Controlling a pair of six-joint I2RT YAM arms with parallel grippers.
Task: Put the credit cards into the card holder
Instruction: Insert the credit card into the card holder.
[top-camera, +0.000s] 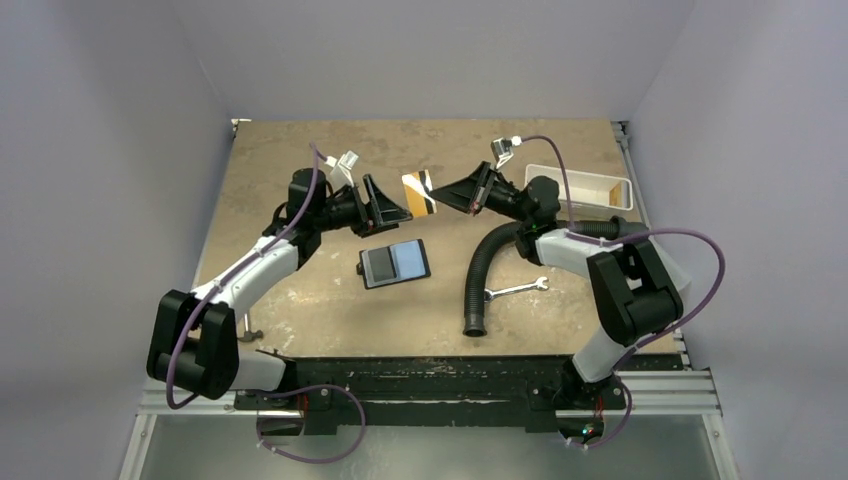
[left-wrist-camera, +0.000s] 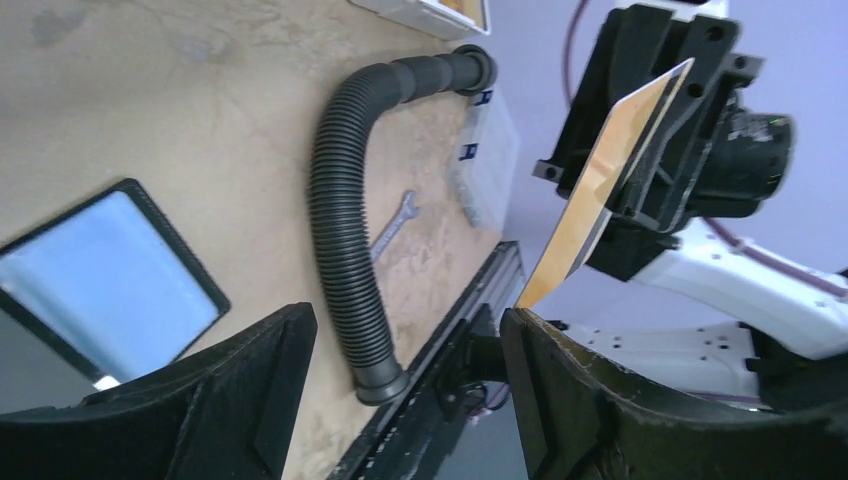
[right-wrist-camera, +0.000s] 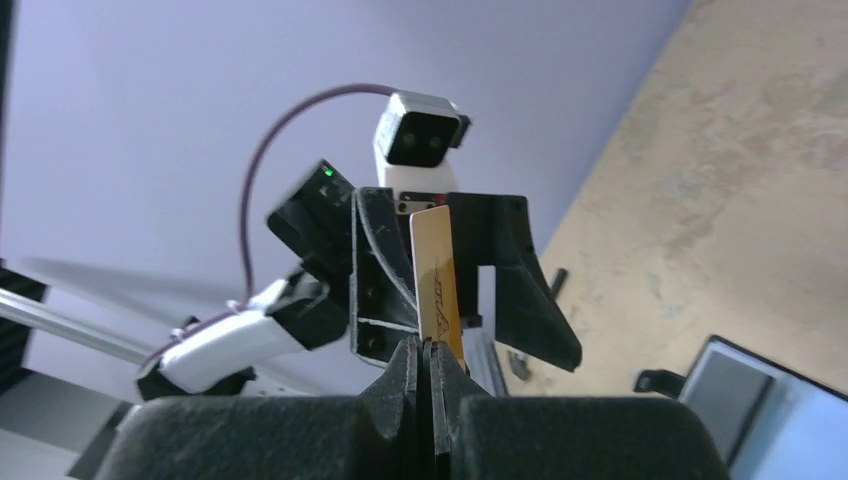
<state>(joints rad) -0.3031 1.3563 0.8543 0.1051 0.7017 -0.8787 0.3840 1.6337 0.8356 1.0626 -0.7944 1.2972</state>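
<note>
While the right end effector (top-camera: 438, 193) is pinching a yellowish-tan credit card (top-camera: 418, 192) by 1 long edge, its 2 fingers are pressing flat together on it, and most of the card is sticking out beyond the tips. The card is hanging in the air above the bench (top-camera: 290, 160), roughly level rather than standing on edge. The left end effector (top-camera: 392, 205) is facing it from the other side with its jaws spread wide and nothing between them. The card's free end is reaching toward that gap. From the left wrist view its lower corner is sitting just above 1 of the left fingers (left-wrist-camera: 600, 400), probably apart, though contact is hard to judge. The card holder (top-camera: 394, 263) is lying open and flat on the bench, nearer the arm bases than the 2 end effectors and touching neither. Its open face is showing a grey half and a pale blue half. To its right a black ribbed hose (top-camera: 487, 270) is curving across the bench, a silver wrench (top-camera: 517, 291) is lying just beside the hose, and a white tray (top-camera: 578, 188) is sitting at the far right.
</note>
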